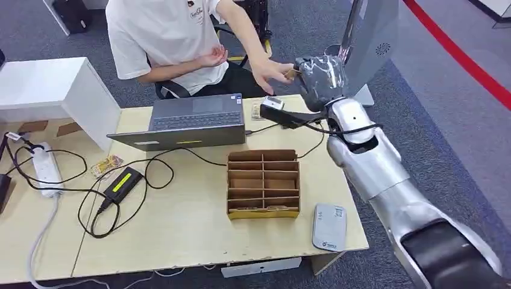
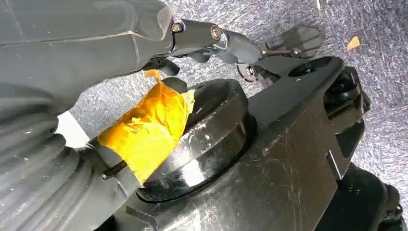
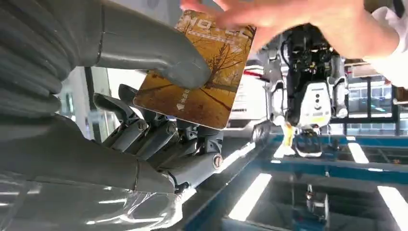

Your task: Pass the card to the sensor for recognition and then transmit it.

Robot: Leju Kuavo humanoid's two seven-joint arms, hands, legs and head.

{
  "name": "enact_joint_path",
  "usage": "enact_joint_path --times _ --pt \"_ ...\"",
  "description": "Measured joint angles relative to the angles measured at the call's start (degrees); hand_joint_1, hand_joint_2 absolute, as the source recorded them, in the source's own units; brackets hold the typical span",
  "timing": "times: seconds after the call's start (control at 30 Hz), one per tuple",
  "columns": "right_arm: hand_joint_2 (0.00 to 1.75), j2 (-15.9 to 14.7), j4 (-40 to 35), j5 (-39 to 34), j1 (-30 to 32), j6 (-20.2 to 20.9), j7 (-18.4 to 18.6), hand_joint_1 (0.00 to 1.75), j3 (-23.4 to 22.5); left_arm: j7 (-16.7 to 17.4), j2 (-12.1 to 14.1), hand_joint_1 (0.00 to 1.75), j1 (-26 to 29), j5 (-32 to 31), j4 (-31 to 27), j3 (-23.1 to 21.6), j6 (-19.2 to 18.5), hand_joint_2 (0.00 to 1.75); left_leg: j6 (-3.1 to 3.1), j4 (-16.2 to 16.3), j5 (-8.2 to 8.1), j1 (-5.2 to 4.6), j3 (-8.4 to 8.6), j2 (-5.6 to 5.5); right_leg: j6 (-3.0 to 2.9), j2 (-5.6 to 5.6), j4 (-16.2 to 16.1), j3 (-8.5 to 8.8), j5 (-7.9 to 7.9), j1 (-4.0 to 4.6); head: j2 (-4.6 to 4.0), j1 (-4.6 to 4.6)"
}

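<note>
Right hand (image 3: 159,96): raised beyond the far right corner of the table (image 1: 181,235), thumb (image 3: 159,53) pressed on the printed face of the card (image 3: 202,77), darker fingers (image 3: 163,139) curled behind it; card pinched between them. Card: brown-orange, tree print, pale lettering along one edge; held in the air, well above the tabletop, a small corner of it seen in the head view (image 1: 293,73). Person's hand (image 3: 308,24): touching the card's free edge from the opposite side; in the head view (image 1: 271,71) it reaches across from a seated person in a white shirt (image 1: 163,36). Sensor (image 1: 329,227): flat grey pad with rounded corners, lying on the table's near right corner, just right of the box (image 1: 263,183), well apart from the card. Box: brown cardboard, divided into compartments, mid-table. Laptop (image 1: 193,123): grey, open, at the far edge of the table. Power strip (image 1: 45,165): white, left end of the table, with black cables (image 1: 126,180) and a black adapter carrying a yellow label. Left hand (image 2: 77,62): seen close in its wrist view over grey carpet and dark parts; grey cover and one dark finger (image 2: 226,41) stretched out, nothing seen in it; how far it is spread cannot be told.
</note>
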Motion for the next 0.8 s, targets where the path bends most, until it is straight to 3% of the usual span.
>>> enact_joint_path --times 0.13,0.17,0.3,0.8 --pt "1.75 1.6 5.0 -0.5 -2.6 -0.9 -0.4 1.75 1.4 2.0 -1.9 0.00 -0.2 -0.2 0.0 0.0 4.7 1.75 0.00 0.0 0.00 -0.04 -0.01 -0.04 0.01 -0.04 0.0 0.02 0.00 -0.04 0.00 -0.02" --pt "1.75 1.9 6.0 -0.7 -3.0 -1.1 -0.7 0.00 1.6 2.3 -2.2 0.00 -0.4 -0.2 0.0 0.0 5.2 1.75 0.01 0.0 0.00 -0.05 -0.01 -0.04 0.02 -0.04 0.0 0.03 0.00 -0.04 0.00 0.04" --pt "1.75 2.7 8.3 -1.1 -3.4 -1.6 -1.2 0.00 2.1 2.1 -3.6 0.00 -0.6 -0.6 0.0 0.0 5.2 1.75 0.04 0.0 0.00 -0.07 -0.01 -0.02 0.03 -0.03 -0.1 0.05 0.02 -0.04 0.00 0.07" --pt "1.75 1.9 9.2 -0.9 -3.3 -1.4 -1.6 0.00 3.1 2.7 -3.8 0.00 -0.8 -1.2 0.0 0.0 5.2 1.75 0.04 0.0 0.00 -0.07 0.01 0.00 0.02 -0.01 -0.1 0.01 0.01 -0.04 0.00 0.00"
